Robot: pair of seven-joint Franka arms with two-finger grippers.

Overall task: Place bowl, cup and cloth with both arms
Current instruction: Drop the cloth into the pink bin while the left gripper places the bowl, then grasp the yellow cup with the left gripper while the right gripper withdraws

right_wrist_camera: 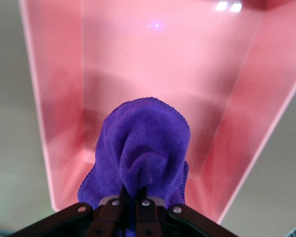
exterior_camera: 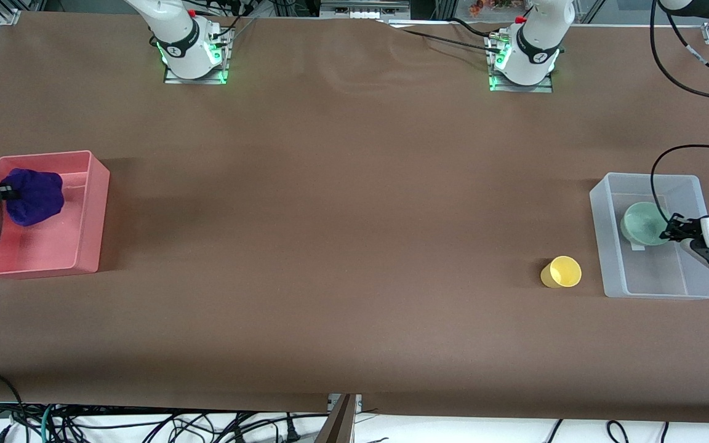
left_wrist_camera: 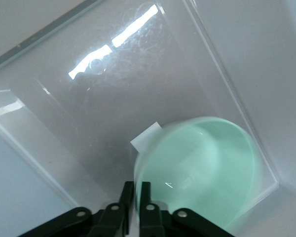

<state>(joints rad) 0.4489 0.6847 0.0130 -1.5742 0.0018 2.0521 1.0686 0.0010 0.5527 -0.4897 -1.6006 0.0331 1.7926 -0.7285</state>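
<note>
The mint-green bowl (exterior_camera: 644,224) is tilted inside the clear bin (exterior_camera: 668,289) at the left arm's end of the table. My left gripper (exterior_camera: 669,232) is shut on the bowl's rim; the left wrist view shows the bowl (left_wrist_camera: 202,168) with the fingers (left_wrist_camera: 146,192) pinching its edge. The purple cloth (exterior_camera: 34,195) hangs over the pink bin (exterior_camera: 93,215) at the right arm's end. My right gripper (exterior_camera: 10,194) is shut on the cloth (right_wrist_camera: 143,143). The yellow cup (exterior_camera: 561,272) stands upright on the table beside the clear bin.
The pink bin (right_wrist_camera: 49,123) holds nothing else that shows. A white paper label (left_wrist_camera: 145,138) lies on the clear bin's floor beside the bowl. The brown table (exterior_camera: 342,215) spreads wide between the two bins.
</note>
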